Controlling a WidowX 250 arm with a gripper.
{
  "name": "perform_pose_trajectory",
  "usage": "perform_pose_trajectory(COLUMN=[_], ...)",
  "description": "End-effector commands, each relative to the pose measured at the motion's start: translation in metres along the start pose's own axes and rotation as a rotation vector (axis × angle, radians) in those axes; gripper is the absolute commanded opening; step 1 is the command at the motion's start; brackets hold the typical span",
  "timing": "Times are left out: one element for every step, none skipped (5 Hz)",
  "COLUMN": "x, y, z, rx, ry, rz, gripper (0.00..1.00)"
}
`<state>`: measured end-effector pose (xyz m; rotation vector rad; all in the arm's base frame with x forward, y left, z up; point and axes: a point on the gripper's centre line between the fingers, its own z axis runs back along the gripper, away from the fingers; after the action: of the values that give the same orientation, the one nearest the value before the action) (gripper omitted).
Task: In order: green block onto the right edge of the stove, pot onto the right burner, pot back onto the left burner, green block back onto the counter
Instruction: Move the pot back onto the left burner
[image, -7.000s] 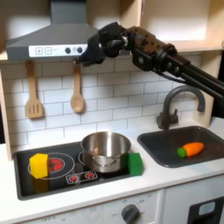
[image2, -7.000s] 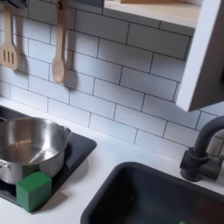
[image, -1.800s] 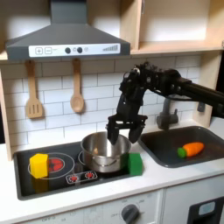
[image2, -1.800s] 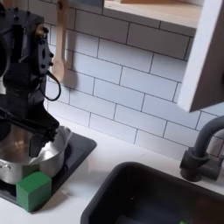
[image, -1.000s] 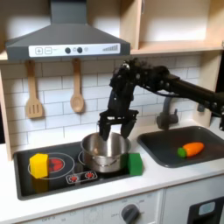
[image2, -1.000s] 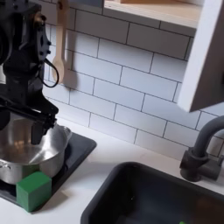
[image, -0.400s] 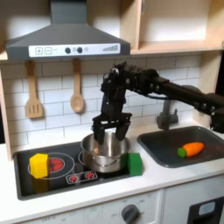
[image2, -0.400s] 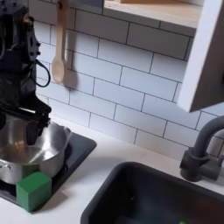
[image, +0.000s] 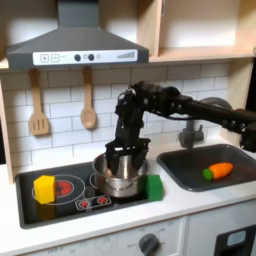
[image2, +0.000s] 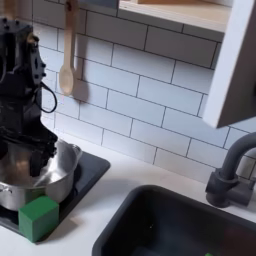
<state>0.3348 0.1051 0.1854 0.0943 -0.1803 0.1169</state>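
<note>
The shiny pot (image: 120, 174) stands on the burner at the first exterior view's right end of the black stove (image: 62, 207). The green block (image: 154, 186) rests on the stove's right edge, right beside the pot. My gripper (image: 123, 160) hangs open in the pot's mouth, its fingers spread below the rim. In the second exterior view the gripper (image2: 26, 152) is down in the pot (image2: 38, 178), with the green block (image2: 38, 219) in front on the stove (image2: 92, 173). The white counter (image: 190, 200) surrounds the stove.
A yellow block (image: 44, 187) sits on the other burner. A toy carrot (image: 217, 171) lies in the dark sink (image: 190, 175), with a faucet (image: 196, 120) behind it. Wooden utensils (image: 88, 105) hang on the tiled wall under the range hood.
Over the last two seconds my gripper has dropped down into the pot. Pot and green block have stayed put.
</note>
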Motion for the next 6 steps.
perform_pose_trajectory(x=[0.003, 0.004, 0.004, 0.005, 0.006, 0.007], y=[-0.01, -0.012, -0.008, -0.007, -0.005, -0.004], z=[-0.006, -0.007, -0.01, -0.019, -0.026, -0.025], rx=[-0.009, -0.01, -0.008, -0.01, -0.014, -0.015], ry=[-0.009, -0.008, 0.005, 0.027, 0.048, 0.05], rz=[-0.03, -0.021, -0.001, 0.001, 0.003, 0.006], gripper=[1.0, 1.0, 1.0, 1.0, 1.0, 1.0])
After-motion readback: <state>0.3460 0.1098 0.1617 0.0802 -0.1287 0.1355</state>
